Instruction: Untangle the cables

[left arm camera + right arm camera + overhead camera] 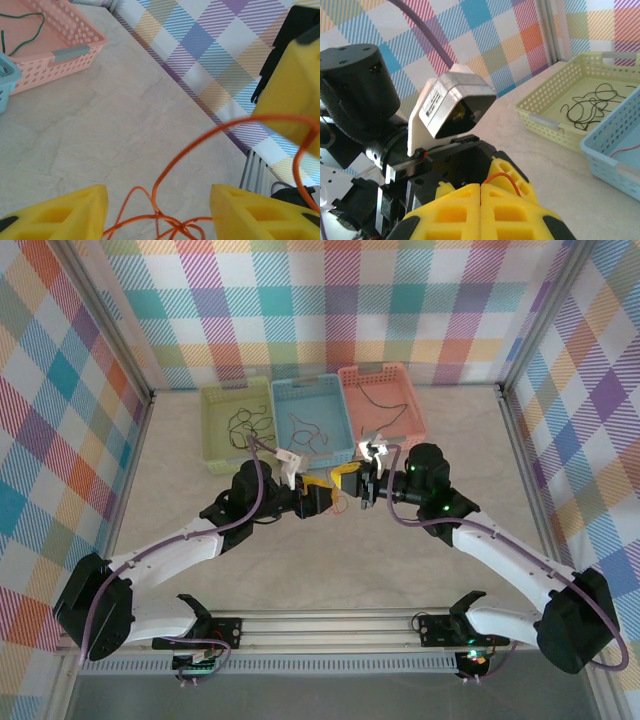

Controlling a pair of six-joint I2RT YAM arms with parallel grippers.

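An orange cable (340,506) hangs between the two grippers at mid-table, in front of the baskets. My right gripper (348,480) is shut on the orange cable (502,177), which loops out beside its pressed-together yellow fingers (480,192). In the left wrist view the cable (200,140) runs from that gripper's yellow finger (292,90) down into a tangle of loops. My left gripper (159,200) is open, its jaws wide apart on either side of the tangle without touching it. More cables lie in the baskets: black (250,423), red (305,430) and green (25,37).
Three baskets stand side by side at the back: green (215,440), blue (310,400) and pink (410,400). Checked walls and a metal frame close in the table. The left arm's wrist camera (455,107) sits right in front of the right gripper.
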